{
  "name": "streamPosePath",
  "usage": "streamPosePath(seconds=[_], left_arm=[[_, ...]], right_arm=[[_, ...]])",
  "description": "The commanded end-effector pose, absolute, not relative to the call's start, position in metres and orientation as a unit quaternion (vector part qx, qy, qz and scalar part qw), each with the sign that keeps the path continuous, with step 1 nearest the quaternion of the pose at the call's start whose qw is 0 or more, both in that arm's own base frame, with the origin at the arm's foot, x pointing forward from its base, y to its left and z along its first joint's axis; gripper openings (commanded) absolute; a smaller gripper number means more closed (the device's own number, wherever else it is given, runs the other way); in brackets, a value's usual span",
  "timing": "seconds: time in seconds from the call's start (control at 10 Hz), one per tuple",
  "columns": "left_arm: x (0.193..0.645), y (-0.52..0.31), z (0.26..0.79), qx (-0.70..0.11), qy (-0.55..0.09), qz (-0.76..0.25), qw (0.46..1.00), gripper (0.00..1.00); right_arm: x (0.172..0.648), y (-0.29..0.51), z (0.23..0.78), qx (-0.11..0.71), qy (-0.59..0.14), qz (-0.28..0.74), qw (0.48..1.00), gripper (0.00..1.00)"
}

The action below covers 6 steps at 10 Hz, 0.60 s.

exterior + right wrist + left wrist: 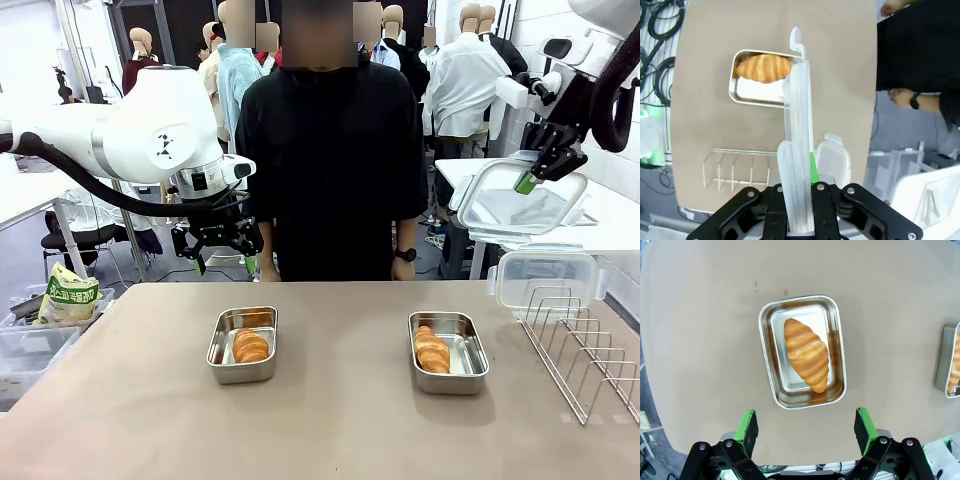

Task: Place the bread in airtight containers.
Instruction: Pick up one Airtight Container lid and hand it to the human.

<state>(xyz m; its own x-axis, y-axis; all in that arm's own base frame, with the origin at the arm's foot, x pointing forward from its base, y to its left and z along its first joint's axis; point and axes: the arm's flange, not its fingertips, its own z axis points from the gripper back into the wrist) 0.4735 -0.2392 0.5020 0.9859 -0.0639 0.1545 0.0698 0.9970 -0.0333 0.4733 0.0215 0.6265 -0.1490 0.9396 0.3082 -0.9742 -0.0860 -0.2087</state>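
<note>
1. Bread is in. One roll (250,346) lies in the left container (222,362), lower left of centre in the front view. The other roll (431,350) lies in the right container (472,368), lower right of centre. Both boxes are open on top.
2. Right gripper (527,181) is at the upper right and high above the table, jaws clamped on one edge of a clear lid (520,205). The right wrist view shows the lid (797,145) edge-on, running up the middle of the frame towards that box (752,95).
3. Left gripper (806,424) hangs over the left container (765,340), jaws apart and holding nothing. Its roll (806,354) lies diagonally across the floor of the box.
4. Second lid (545,275) sits at the right edge of the table, beside the wire rack (585,350).
5. Risks:
   - An edge-only pinch could let the lid pivot or slip on the way down.
   - A skewed approach could seat one corner first and shove the box, since nothing braces it.
   - In the right wrist view the roll (762,68) sits tight against the box's far rim, so the lid could pinch it and fail to seal.
   - The second lid is close to the rack, so the pick there looks cramped.
</note>
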Motion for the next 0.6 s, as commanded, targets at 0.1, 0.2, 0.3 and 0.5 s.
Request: streamPosePath(seconds=[0.1, 0.2, 0.3, 0.5], left_arm=[[0.473, -0.238, 0.504, -0.013, -0.081, -0.031, 0.996, 1.0], [0.473, -0.238, 0.504, -0.013, -0.081, -0.031, 0.996, 1.0], [0.473, -0.238, 0.504, -0.013, -0.081, -0.031, 0.996, 1.0], [0.473, -0.238, 0.504, -0.013, -0.081, -0.031, 0.996, 1.0]], right_arm=[[0.478, 0.026, 0.63, 0.041, -0.227, 0.758, 0.61, 0.0], [0.488, 0.039, 0.631, 0.015, -0.24, 0.771, 0.59, 0.0], [0.499, 0.054, 0.634, -0.023, -0.253, 0.784, 0.566, 0.0], [0.524, 0.091, 0.639, -0.029, -0.27, 0.824, 0.497, 0.0]])
